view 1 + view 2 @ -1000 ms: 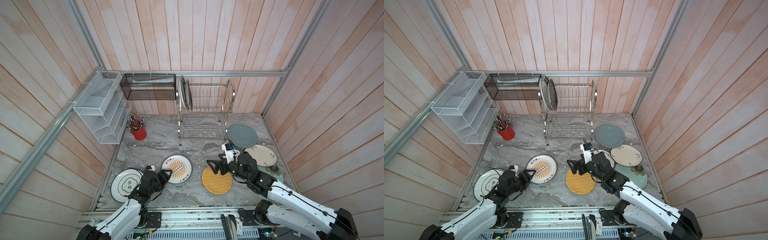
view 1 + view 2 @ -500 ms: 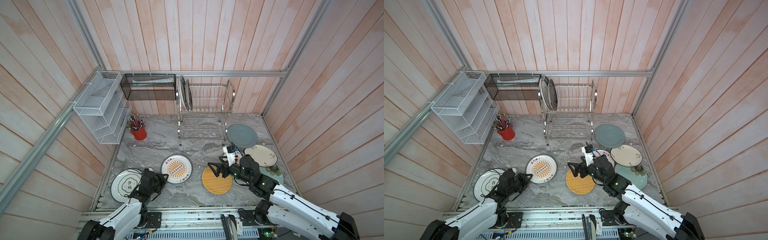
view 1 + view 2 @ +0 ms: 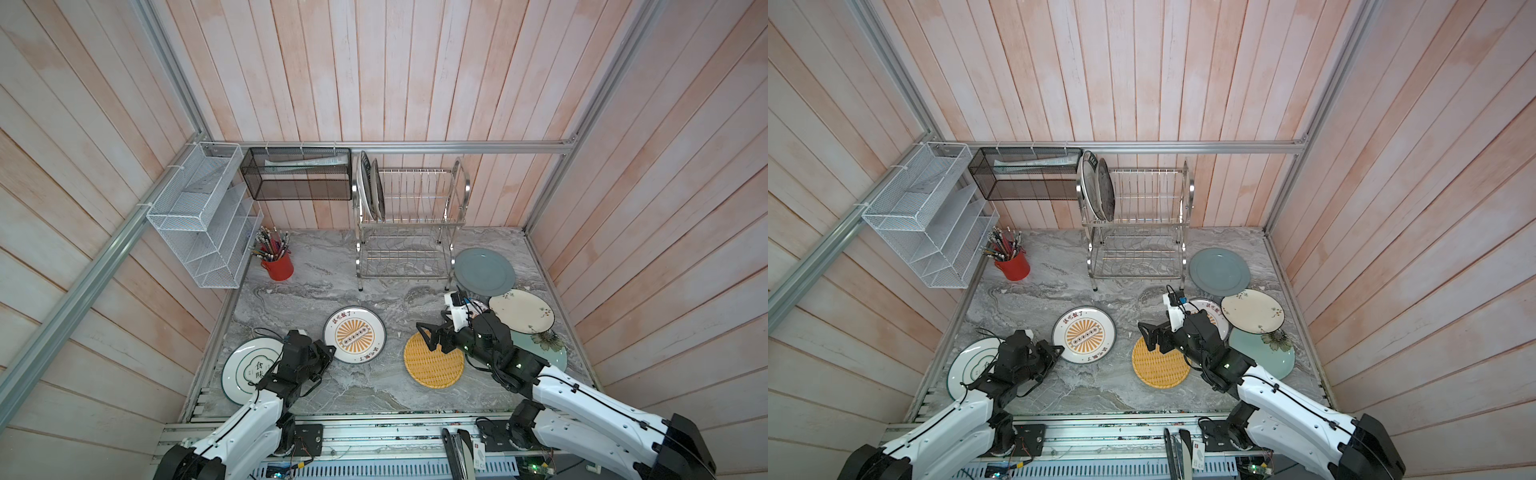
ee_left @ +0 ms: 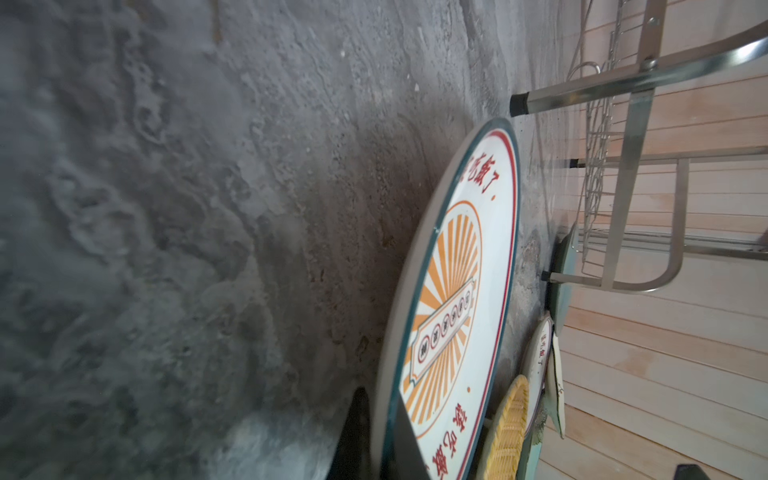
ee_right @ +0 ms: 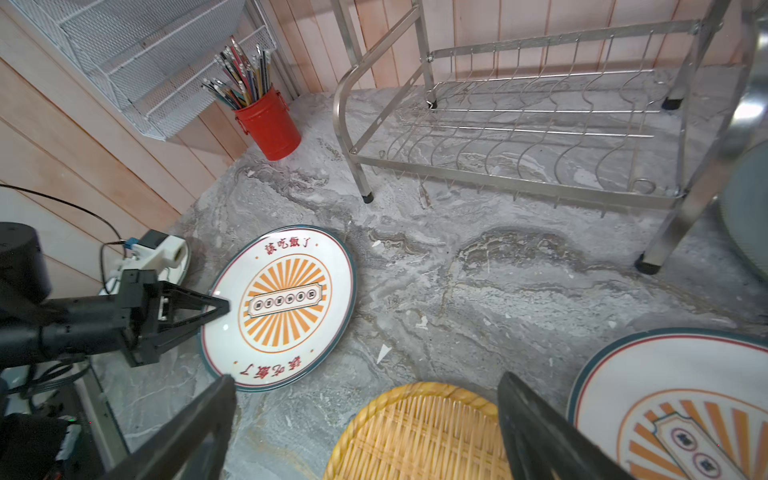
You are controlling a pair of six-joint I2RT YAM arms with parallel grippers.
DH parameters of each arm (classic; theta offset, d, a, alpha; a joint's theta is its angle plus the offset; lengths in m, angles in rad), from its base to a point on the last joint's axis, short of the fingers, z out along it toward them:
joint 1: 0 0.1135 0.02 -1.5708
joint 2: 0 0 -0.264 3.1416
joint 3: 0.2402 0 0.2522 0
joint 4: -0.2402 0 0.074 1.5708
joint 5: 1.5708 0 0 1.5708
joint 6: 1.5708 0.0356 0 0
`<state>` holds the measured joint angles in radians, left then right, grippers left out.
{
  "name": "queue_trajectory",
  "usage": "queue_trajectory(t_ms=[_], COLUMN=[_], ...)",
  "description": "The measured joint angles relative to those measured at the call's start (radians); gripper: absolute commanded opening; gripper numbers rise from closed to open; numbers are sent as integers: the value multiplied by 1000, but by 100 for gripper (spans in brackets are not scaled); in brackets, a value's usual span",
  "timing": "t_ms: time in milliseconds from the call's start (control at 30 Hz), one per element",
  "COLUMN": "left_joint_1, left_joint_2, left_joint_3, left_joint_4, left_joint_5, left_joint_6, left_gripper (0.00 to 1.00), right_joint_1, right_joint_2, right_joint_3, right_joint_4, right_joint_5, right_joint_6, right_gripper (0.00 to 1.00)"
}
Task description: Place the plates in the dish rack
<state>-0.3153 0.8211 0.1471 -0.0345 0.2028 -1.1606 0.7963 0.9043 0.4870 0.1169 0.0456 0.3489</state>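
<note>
Left hand (image 3: 330,351) just clamped onto the near rim of the sunburst plate (image 3: 354,334); a second ago it was spread wide at that edge. Grasp looks made, so I'd expect the lift next. Plate is white with orange rays and a teal-red rim, lying low on the counter (image 3: 316,286). Dish rack (image 3: 409,223) sits well beyond the hand, with two plates (image 3: 371,189) upright in it. Right hand (image 3: 427,337) is wide open over the yellow woven plate (image 3: 434,370).
</note>
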Motion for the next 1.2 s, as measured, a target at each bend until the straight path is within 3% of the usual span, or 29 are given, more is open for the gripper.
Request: queue_trajectory(t_ms=[167, 333, 500, 733, 900, 1200], left_joint_1=[0, -5, -64, -212, -276, -322], left_joint_2=[-99, -111, -2, 182, 249, 251], left_joint_3=[130, 315, 504, 740, 830, 865], left_joint_4=[-254, -442, -587, -736, -800, -872], left_joint_5=[-27, -91, -191, -317, -381, -417], left_joint_6=[20, 24, 1, -66, -109, -150], left_gripper=[0, 0, 0, 0, 0, 0], right_joint_1=[105, 210, 263, 434, 518, 523], right_joint_2=[-7, -55, 1, 174, 313, 483], right_joint_3=[-43, -157, -125, -48, 23, 177], right_joint_4=[98, 258, 332, 376, 375, 353], right_joint_5=[68, 91, 114, 179, 235, 336], right_joint_6=[-179, -359, -503, -759, -917, -997], right_gripper=[98, 98, 98, 96, 84, 66])
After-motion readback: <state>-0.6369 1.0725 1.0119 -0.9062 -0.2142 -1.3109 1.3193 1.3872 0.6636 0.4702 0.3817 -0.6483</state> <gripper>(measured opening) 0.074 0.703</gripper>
